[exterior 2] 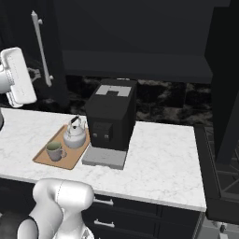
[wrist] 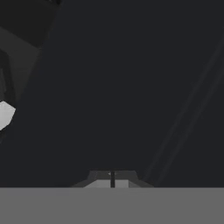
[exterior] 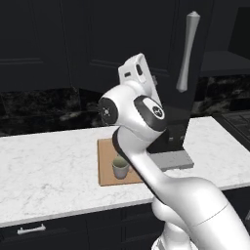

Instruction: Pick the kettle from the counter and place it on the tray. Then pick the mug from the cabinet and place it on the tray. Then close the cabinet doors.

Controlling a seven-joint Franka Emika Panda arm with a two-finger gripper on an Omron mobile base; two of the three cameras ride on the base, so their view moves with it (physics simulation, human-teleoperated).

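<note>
The small white-silver kettle (exterior 2: 75,135) and pale grey-green mug (exterior 2: 54,151) sit on the light-brown wooden tray (exterior 2: 44,160) on the white marble tabletop (exterior 2: 158,158). The tool (wrist: 112,178), fingers together and empty, faces a near-black panelled cabinet door (exterior: 190,97). That door is probably hinged and light to swing; push its flat panel near the long silver bar handle (exterior: 188,51).

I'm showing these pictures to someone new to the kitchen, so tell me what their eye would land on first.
The white arm raised in front of the dark cabinet door, near its long silver bar handle, stands out first; in the hand view the gripper is shut, facing a dark panel. Next comes the wooden tray on the marble counter, holding the kettle and the mug, beside the black coffee machine.
</note>
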